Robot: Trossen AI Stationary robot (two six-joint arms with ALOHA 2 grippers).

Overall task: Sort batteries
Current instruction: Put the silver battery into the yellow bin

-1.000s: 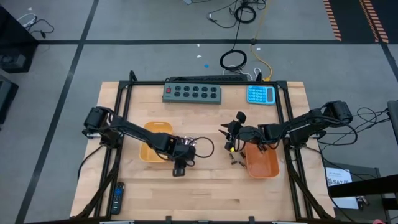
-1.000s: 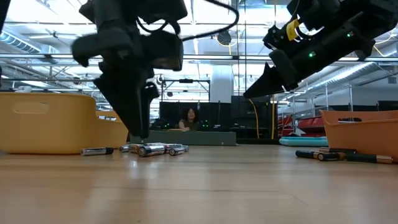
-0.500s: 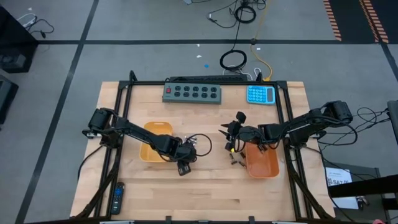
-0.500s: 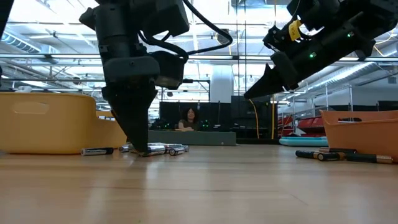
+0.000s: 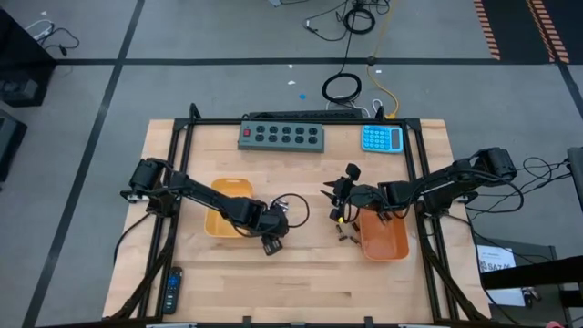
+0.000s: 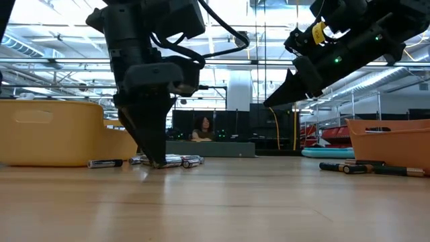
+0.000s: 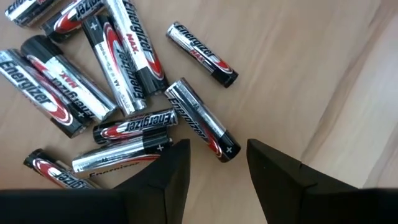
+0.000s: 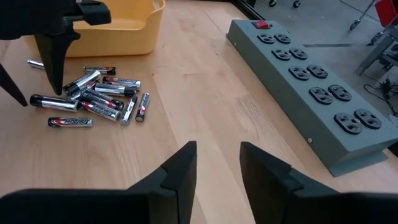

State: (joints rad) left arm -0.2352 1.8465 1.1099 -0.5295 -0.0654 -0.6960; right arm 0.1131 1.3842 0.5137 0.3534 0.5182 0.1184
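Several silver-and-black batteries (image 7: 124,87) lie in a loose pile on the wooden table, beside the left orange tray (image 5: 228,208); they also show in the low view (image 6: 168,161) and the right wrist view (image 8: 99,102). My left gripper (image 7: 217,158) is open, pointing down with its tips at the table at the pile's edge. Its fingers stand on either side of the black end of one battery (image 7: 202,121), without visible touch. My right gripper (image 8: 217,158) is open and empty, held above the table's middle (image 5: 335,205). More batteries (image 6: 356,168) lie by the right orange tray (image 5: 383,235).
A grey power strip (image 5: 281,137) and a blue calculator (image 5: 383,138) lie at the far edge. A black remote (image 5: 171,290) lies at the near left. A person (image 6: 201,128) sits in the room beyond the table. Bare wood lies along the near edge.
My left gripper has gone down to the table and a little toward the right edge, up to the battery pile, and has turned slightly about its axis. The batteries have kept still.
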